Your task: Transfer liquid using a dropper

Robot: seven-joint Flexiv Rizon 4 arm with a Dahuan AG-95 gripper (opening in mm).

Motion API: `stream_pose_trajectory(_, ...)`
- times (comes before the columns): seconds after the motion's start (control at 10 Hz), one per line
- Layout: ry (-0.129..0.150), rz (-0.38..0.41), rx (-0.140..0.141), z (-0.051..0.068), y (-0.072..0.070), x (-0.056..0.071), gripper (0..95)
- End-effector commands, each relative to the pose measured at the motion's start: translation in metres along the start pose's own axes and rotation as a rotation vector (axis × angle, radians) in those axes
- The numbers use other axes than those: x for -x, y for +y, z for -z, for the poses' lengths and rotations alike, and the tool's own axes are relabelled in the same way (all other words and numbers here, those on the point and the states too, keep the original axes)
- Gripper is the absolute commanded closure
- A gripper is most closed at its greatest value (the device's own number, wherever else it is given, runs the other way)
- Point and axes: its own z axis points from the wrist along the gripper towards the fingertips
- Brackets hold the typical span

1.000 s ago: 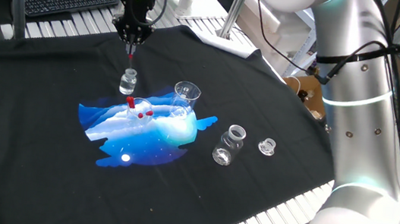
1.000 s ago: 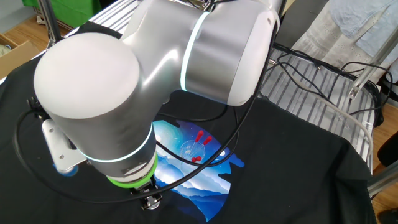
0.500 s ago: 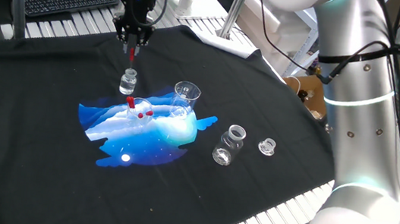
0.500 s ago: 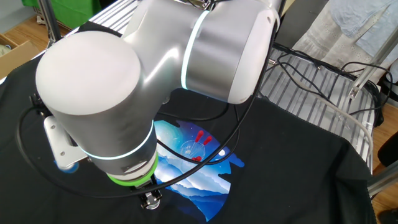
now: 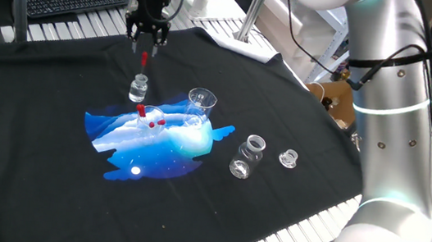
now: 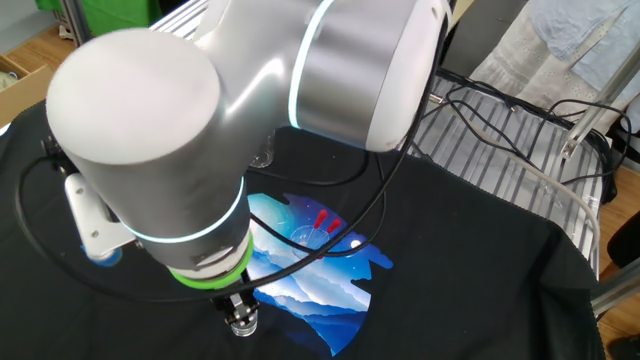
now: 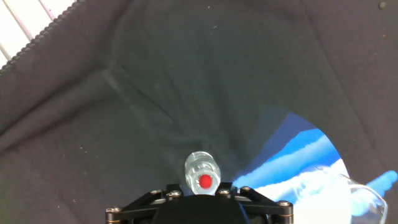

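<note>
The dropper, a slim clear tube with a red bulb, stands upright in a small clear vial on the black cloth. My gripper hangs straight above it with its fingers spread apart and clear of the bulb. In the hand view I look down on the red bulb centred in the vial's mouth. A clear glass beaker stands to the right of the vial, on the blue print. In the other fixed view the arm hides most of the gripper; only the vial shows below it.
A small clear glass holding red-bulbed droppers sits on the blue print. A round flask and a small glass piece lie further right. A keyboard lies at the back left, beyond the cloth.
My gripper has opened and risen a little. The dropper stays upright in the vial.
</note>
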Motion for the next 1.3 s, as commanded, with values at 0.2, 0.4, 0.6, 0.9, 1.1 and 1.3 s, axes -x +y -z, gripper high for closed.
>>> stream_pose_trajectory(0.2,-0.019,0.018,0.01,0.004,-0.009,-0.013,57.0)
stream_pose_trajectory(0.4,-0.029,0.02,0.011,0.008,-0.013,-0.02,57.0)
stream_pose_trajectory(0.6,-0.066,0.014,0.022,0.008,-0.014,-0.029,57.0)
stream_pose_trajectory(0.9,-0.137,0.025,0.032,0.004,-0.016,-0.034,76.0)
stream_pose_trajectory(1.1,-0.174,0.028,0.034,0.003,-0.015,-0.034,76.0)
stream_pose_trajectory(1.3,-0.202,0.02,0.038,-0.002,-0.012,-0.033,76.0)
